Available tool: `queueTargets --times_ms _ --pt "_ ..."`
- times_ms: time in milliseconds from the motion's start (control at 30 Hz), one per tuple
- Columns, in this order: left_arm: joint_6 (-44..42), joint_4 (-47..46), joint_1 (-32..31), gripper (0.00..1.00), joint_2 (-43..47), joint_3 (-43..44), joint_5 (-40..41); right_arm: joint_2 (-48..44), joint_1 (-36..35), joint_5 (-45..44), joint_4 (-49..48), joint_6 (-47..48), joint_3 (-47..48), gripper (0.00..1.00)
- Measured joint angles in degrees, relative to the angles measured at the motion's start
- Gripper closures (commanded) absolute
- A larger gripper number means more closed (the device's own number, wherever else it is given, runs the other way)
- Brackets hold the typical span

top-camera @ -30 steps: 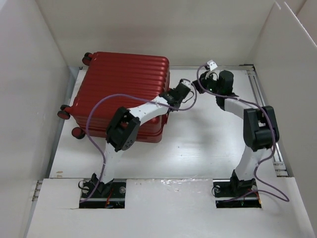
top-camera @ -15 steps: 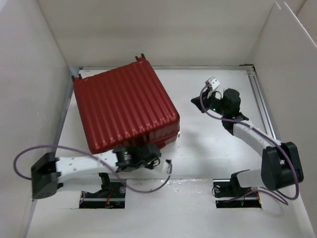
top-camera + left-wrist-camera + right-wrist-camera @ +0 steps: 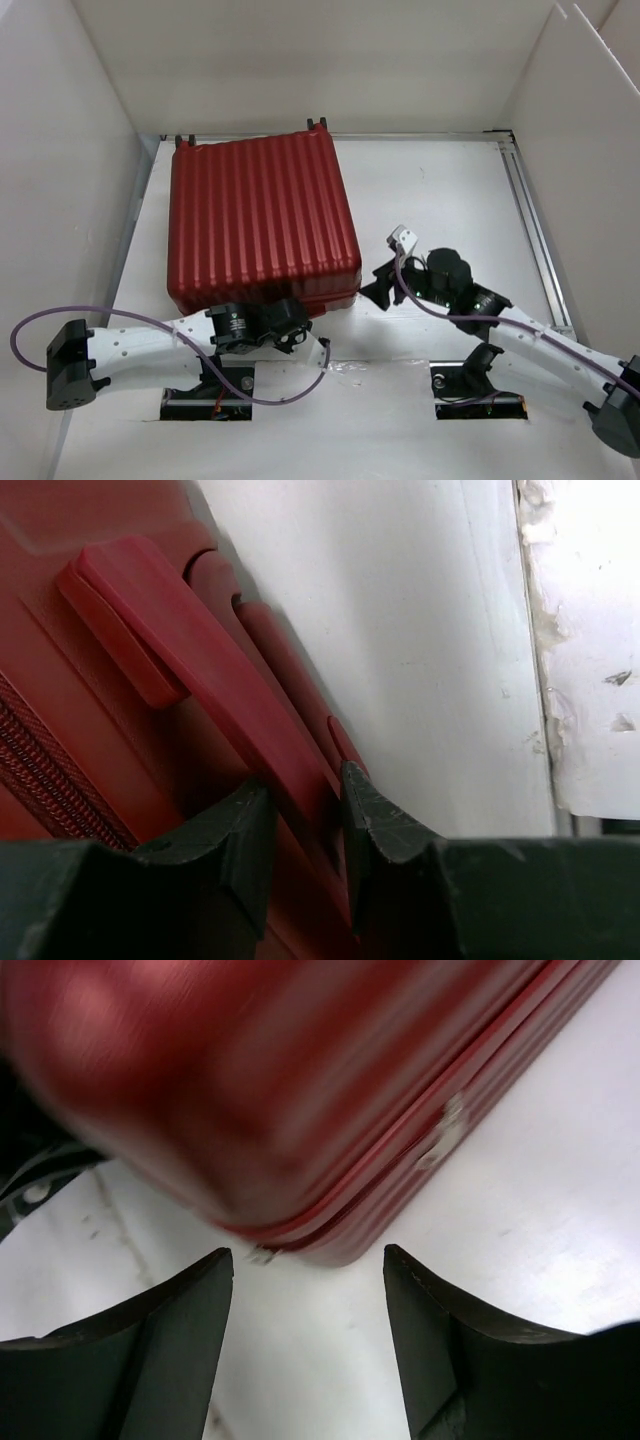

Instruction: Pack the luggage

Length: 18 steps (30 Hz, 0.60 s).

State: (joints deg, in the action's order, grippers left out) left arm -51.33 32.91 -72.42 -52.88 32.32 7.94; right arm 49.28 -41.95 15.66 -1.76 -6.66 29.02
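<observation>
No words or numbers can be read in any view. A small shiny mark [image 3: 445,1138] on the side of the luggage [image 3: 230,1080] is too blurry to read.

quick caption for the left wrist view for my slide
Left gripper clamped on the red handle of the luggage, zipper at lower left, white table beyond.

White table [image 3: 440,190] is carrying the luggage [image 3: 260,225], which is lying flat and closed with its ribbed shell facing up. It's sitting on the left half, with its wheels [image 3: 183,140] pointing at the far edge. A metal rail [image 3: 530,230] is running along the table's right side.
</observation>
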Motion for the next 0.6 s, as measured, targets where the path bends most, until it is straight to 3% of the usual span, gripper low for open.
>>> queueTargets --times_ms 233,600 --pt "3.0 1.5 1.3 1.0 -1.8 2.3 -1.4 -4.5 -12.5 -9.9 2.3 -9.3 -7.5 0.31" --pt "4.9 2.1 1.3 1.0 -2.6 3.1 -1.0 3.5 -18.7 -23.7 -10.4 -15.4 -9.7 0.37"
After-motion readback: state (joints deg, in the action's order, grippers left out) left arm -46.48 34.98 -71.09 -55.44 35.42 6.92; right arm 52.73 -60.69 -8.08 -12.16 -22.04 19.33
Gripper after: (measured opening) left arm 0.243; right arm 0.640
